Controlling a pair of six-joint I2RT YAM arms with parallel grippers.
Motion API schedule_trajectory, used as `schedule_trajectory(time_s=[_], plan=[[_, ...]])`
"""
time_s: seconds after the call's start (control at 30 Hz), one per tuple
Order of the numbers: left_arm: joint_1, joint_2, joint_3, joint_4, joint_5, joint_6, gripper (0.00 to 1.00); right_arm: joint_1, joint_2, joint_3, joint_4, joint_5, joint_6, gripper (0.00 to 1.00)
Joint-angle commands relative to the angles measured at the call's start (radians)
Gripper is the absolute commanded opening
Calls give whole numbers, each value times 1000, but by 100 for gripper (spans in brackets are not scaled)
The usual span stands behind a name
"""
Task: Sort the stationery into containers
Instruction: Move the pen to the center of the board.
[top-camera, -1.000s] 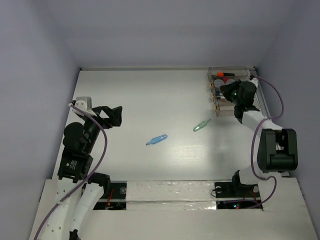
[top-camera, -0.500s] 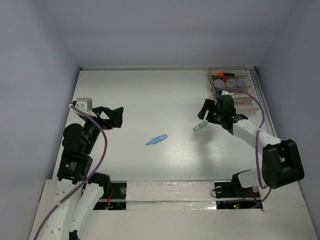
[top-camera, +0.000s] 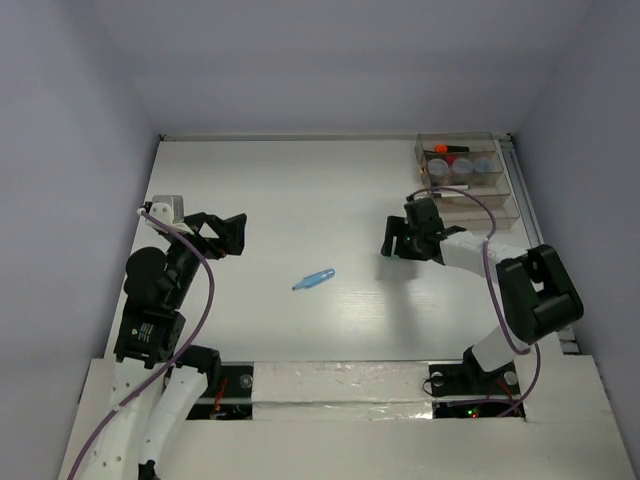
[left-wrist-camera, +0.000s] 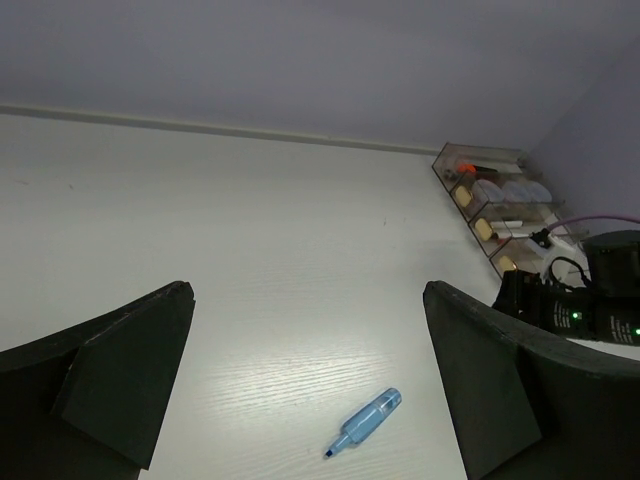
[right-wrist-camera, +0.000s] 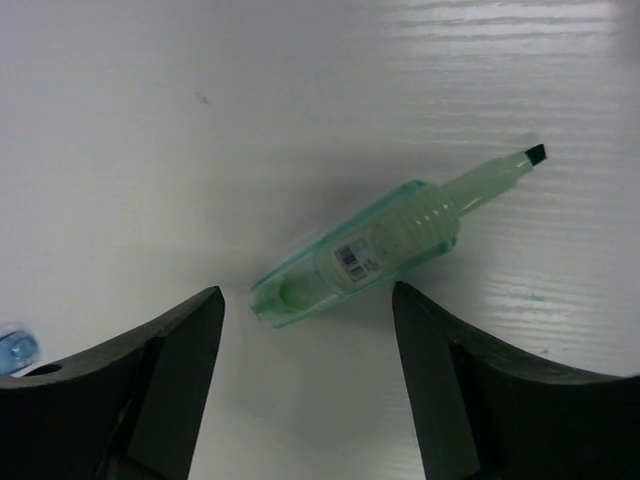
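worktop: white, filling the middle of the top view; two loose highlighters lie on it.
organiser: upper right of the top view, brownish and stepped; round pots and an orange piece already sit in its tiers.
right tool: right of centre, just below and left of the organiser; jaws apart, gripping nothing, set low over the pale green highlighter.
left tool: left side of the top view, jaws wide apart and empty, well apart from everything.
pale green highlighter: middle of the right wrist view, flat and slanted, bare tip toward the upper right, by the fingers but touching neither.
light blue highlighter: centre of the top view, alone.
step: we judge this the pick-up of the green one, just short of the grasp.
next move: the barrel lies nearly along the closing line, so we would turn the wrist, close across it, then lift and carry it to the upper right.
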Motion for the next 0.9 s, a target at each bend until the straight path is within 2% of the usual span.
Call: schedule_trajectory(time_s=[0.0, 0.27, 0.37, 0.53, 0.63, 0.87], plan=[[-5, -1, -12, 51, 11, 0, 99, 38, 53, 54, 5, 75, -41, 73], [-5, 1, -12, 49, 6, 0, 99, 178, 237, 249, -73, 143, -244, 73], [-5, 5, -12, 51, 8, 0, 99, 198, 245, 271, -81, 157, -279, 73], [-5, 13, -12, 51, 9, -2, 99, 220, 200, 237, -98, 233, -235, 76], [-5, 14, -12, 52, 14, -5, 99, 246, 186, 193, -80, 227, -184, 75], [-5, 17, -14, 52, 15, -5, 99, 258, 203, 171, -84, 358, -36, 61]])
